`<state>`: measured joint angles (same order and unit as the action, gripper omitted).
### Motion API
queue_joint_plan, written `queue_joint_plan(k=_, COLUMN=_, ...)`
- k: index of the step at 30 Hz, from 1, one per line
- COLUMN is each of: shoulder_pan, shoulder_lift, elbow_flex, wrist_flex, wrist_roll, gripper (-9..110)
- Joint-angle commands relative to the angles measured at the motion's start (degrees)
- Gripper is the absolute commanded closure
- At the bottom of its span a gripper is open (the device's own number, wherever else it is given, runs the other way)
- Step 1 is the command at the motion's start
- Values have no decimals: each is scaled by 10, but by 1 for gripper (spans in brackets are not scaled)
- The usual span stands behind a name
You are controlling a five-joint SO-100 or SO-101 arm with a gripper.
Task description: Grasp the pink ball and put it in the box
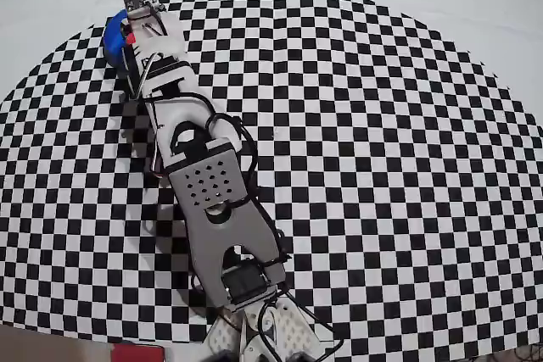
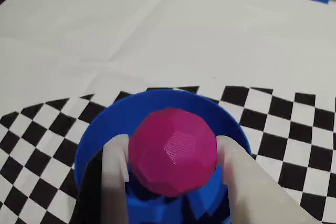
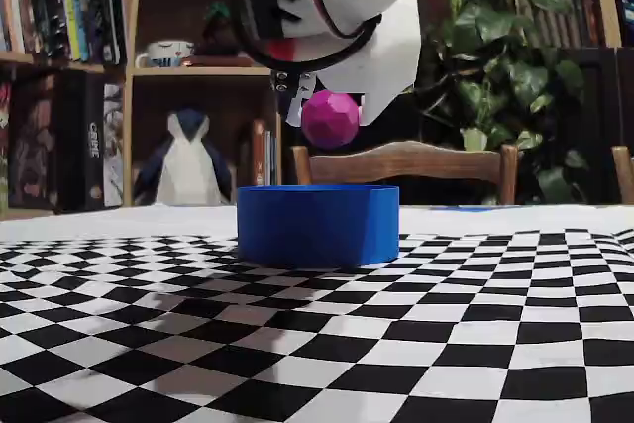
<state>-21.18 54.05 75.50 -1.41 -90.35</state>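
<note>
Gripper (image 2: 172,153) is clamped on the pink ball (image 2: 172,150), one white finger (image 2: 116,174) on each side at roughly the ball's widest part, so it's squeezed across the middle and shouldn't pop out.

The fixed view shows the ball (image 3: 330,118) hanging in the air, clear above the box (image 3: 318,224), not touching rim or floor. That height makes sense: the fingers need to clear the blue wall before letting go. The wrist view looks down at a slant past the ball into the box (image 2: 100,129), and the ball sits inside the rim outline, a bit toward the near side, so a drop should land inside (my read, not certain).

The box sits at the far-left edge of the checkered mat (image 1: 407,167) in the overhead view, just short of the plain white cloth beyond it. From overhead the arm (image 1: 208,192) reaches diagonally from the mat's near edge and covers most of the box (image 1: 113,36); only a blue sliver shows.

Carry looks done; release is left. Risk: a drop from here could bounce off the floor or rim.
</note>
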Motion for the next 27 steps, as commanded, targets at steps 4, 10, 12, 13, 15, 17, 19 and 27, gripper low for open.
queue_joint_plan(k=4, shoulder_pan=7, shoulder_lift=-5, elbow_flex=-45, wrist_flex=3, wrist_roll=-4, gripper=101)
queue_joint_plan(k=10, shoulder_pan=10, shoulder_lift=-25, elbow_flex=-68, wrist_flex=4, wrist_roll=-4, gripper=101)
queue_joint_plan(k=12, shoulder_pan=11, shoulder_lift=-31, elbow_flex=-75, wrist_flex=4, wrist_roll=-4, gripper=101)
queue_joint_plan(k=13, shoulder_pan=11, shoulder_lift=-33, elbow_flex=-77, wrist_flex=4, wrist_roll=-4, gripper=101)
queue_joint_plan(k=15, shoulder_pan=11, shoulder_lift=-38, elbow_flex=-81, wrist_flex=4, wrist_roll=-4, gripper=101)
queue_joint_plan(k=17, shoulder_pan=11, shoulder_lift=-41, elbow_flex=-85, wrist_flex=4, wrist_roll=-4, gripper=101)
queue_joint_plan(k=19, shoulder_pan=11, shoulder_lift=-46, elbow_flex=-89, wrist_flex=4, wrist_roll=-4, gripper=101)
queue_joint_plan(k=27, shoulder_pan=11, shoulder_lift=-58, elbow_flex=-102, wrist_flex=4, wrist_roll=-4, gripper=101)
